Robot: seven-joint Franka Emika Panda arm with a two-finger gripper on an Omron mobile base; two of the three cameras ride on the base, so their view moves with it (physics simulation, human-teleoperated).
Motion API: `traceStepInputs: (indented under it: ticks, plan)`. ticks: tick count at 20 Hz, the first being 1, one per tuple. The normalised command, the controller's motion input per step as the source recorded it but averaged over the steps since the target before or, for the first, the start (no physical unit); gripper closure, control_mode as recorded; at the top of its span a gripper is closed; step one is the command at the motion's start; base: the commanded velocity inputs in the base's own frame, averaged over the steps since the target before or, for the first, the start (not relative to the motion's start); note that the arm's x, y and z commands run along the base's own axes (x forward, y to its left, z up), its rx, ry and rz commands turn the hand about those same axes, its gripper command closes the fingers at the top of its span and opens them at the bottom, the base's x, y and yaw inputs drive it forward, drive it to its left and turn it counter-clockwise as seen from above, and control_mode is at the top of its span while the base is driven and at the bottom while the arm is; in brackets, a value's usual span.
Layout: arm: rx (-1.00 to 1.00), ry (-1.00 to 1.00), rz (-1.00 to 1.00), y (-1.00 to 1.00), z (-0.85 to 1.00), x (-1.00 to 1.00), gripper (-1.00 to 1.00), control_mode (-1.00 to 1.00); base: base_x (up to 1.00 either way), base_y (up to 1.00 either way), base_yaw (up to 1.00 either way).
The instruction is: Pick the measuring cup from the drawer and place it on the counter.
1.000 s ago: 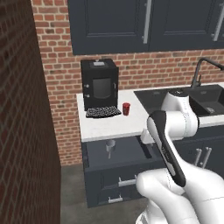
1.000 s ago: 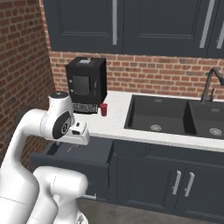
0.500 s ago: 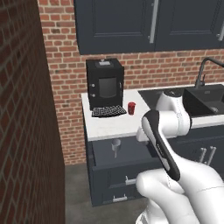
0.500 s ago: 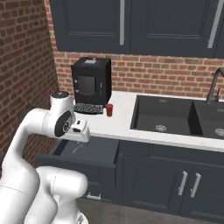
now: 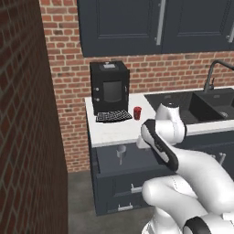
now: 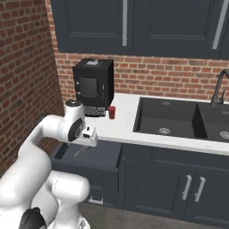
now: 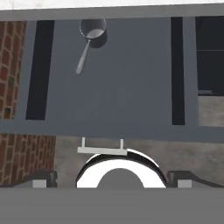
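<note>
Lying at the back left of the open drawer (image 7: pixel 113 105), the measuring cup (image 7: pixel 92 31) waits untouched below the counter (image 5: pixel 114 130). Overhead, the gripper (image 7: pixel 112 178) hovers with fingers spread and empty, apparently mid-approach; next it must descend and close on the cup.

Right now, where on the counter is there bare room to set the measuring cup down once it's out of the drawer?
The counter is bare along its front edge, between the red cup and the sink. The back left corner is crowded by the coffee machine and a black keyboard.
</note>
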Motion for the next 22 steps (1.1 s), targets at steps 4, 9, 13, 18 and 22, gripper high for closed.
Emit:
traceStepInputs:
  ticks: [4, 9, 13, 18, 22]
  plan:
    - [0.00, 0.00, 0.00, 0.00, -0.70, 0.23, -1.00, -1.00, 0.00, 0.00, 0.00]
    - [0.00, 0.00, 0.00, 0.00, -0.65, 0.16, -1.00, -1.00, 0.00, 0.00, 0.00]
    - [0.00, 0.00, 0.00, 0.00, -0.60, 0.16, -1.00, -1.00, 0.00, 0.00, 0.00]
    - [0.00, 0.00, 0.00, 0.00, -0.39, 0.23, -1.00, -1.00, 0.00, 0.00, 0.00]
    - [0.00, 0.01, 0.00, 0.00, -0.39, 0.22, -1.00, -1.00, 0.00, 0.00, 0.00]
